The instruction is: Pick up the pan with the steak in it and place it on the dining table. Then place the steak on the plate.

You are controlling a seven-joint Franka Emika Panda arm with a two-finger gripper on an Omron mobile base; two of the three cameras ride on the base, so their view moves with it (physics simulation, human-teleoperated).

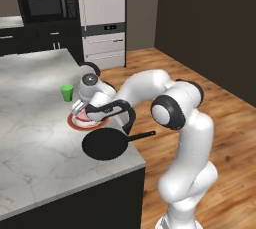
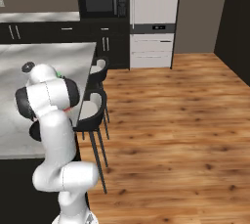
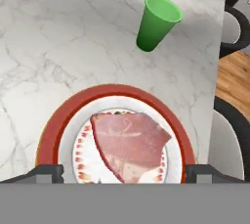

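Pink-red, soft raw steak (image 3: pixel 131 144) is seen lying on the white, reddish-rimmed plate (image 3: pixel 51 129) upon the marbled counter (image 3: pixel 58 37). The fingers (image 3: pixel 49 173) are spread wide, holding nothing. Limp, slippery handling is judged likely, best gripped across its thick middle.

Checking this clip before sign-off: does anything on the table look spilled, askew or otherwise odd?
Nothing stands out. The steak lies flat on the plate, inside its rim. The green cup stands upright beyond it, apart. The pan sits empty near the dining table corner, handle past the edge. The gripper is open over the plate.
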